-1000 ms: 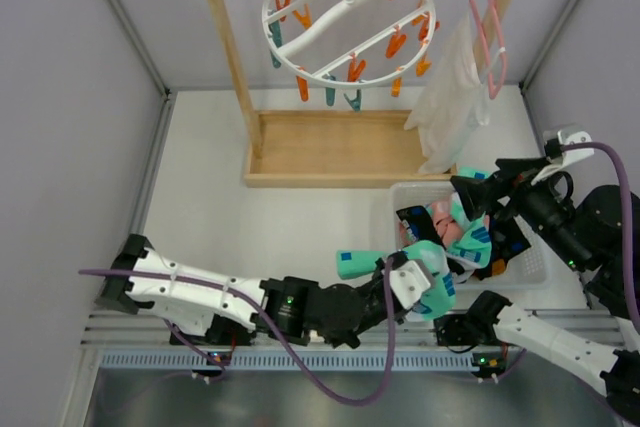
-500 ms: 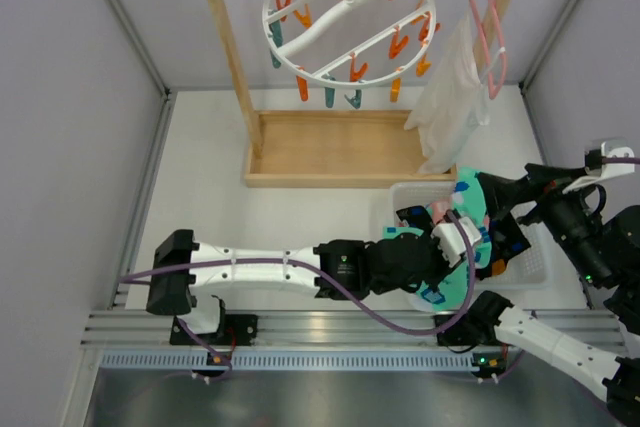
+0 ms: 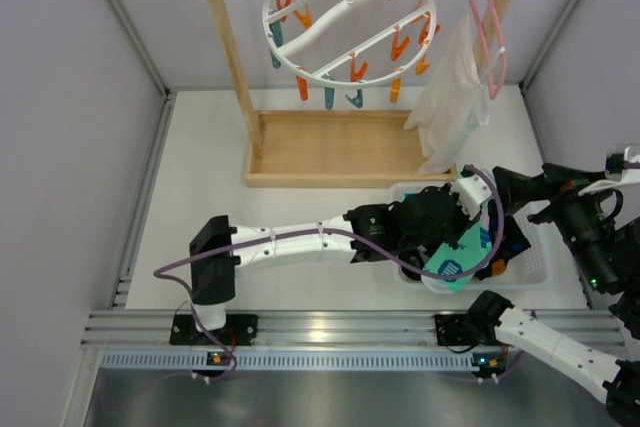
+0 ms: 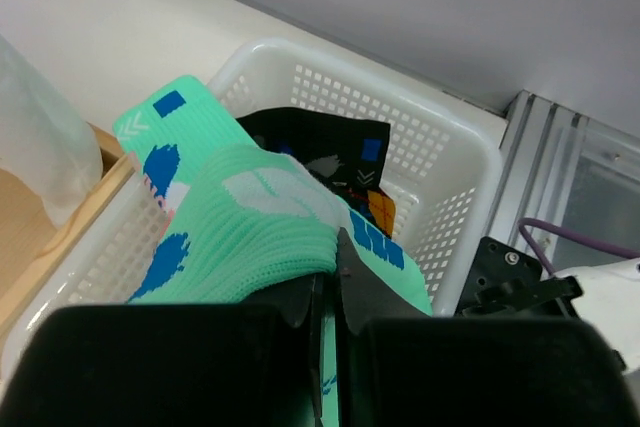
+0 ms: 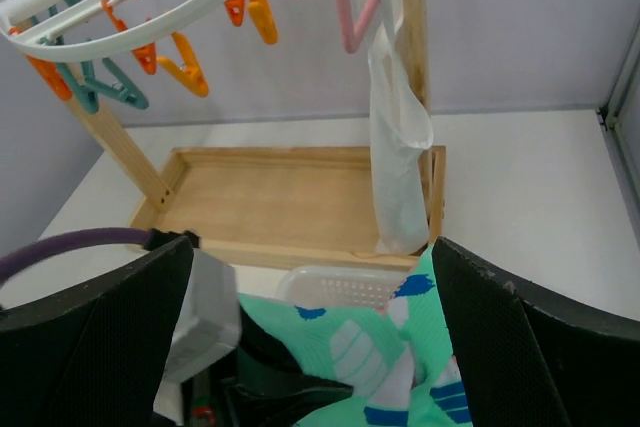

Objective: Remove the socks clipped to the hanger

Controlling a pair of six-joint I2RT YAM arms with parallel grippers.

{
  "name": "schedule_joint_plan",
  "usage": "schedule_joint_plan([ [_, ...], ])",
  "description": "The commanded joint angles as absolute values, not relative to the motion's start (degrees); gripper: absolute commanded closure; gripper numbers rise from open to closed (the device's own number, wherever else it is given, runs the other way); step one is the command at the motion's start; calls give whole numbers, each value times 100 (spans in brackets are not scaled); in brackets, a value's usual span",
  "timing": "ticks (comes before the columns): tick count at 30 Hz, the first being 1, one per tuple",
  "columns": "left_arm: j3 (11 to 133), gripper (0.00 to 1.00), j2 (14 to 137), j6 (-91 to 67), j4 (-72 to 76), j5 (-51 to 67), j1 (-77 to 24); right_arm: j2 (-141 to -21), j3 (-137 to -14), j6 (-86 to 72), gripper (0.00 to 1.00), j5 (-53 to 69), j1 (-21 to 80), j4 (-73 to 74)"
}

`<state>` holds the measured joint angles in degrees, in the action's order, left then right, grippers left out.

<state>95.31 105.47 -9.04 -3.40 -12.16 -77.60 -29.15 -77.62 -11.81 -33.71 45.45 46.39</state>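
The left pincer (image 4: 330, 282) is pressed together on a fold of a teal sock (image 4: 260, 217), its two black fingers meeting with the ribbed knit caught between them at the bottom of the left wrist view. The sock has white and blue patches and drapes over the near rim of a white mesh basket (image 4: 440, 137), partly inside it. Deeper in the basket lies a black sock (image 4: 320, 142) with a small blue mark, touching the teal one, and a bit of orange fabric shows beside it.

From above, the left arm (image 3: 290, 242) reaches from the lower left of the frame across the table (image 3: 200, 177) to the basket at the lower right. The right pincer (image 5: 312, 247) is at the right edge of that view, its fingers spread wide apart and holding nothing, with the teal sock showing low between them in its own camera.

The hanger (image 3: 330, 29) hangs from the rail of the wooden frame (image 3: 335, 147) at the top centre, orange and teal clips (image 3: 352, 71) dangling from its ring and bars. Just to its right on the same rail are a pink wire hanger (image 3: 490, 27) and a white garment (image 3: 450, 97)
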Motion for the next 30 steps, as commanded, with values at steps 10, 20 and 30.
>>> schedule_joint_plan([
  [10, 10212, 100, 12181, -572, -185, -914, -7646, -2848, -7233, -1248, 0, -2865, 4526, 4298],
  [20, 10275, 100, 12490, -651, -158, -27, -7119, -2707, -7119, -1274, 1, -2760, 4526, 4307],
  [30, 10748, 100, 12190, 175, -816, 1432, -6803, -2663, -7128, -1283, 0, -2725, 4535, 4315],
])
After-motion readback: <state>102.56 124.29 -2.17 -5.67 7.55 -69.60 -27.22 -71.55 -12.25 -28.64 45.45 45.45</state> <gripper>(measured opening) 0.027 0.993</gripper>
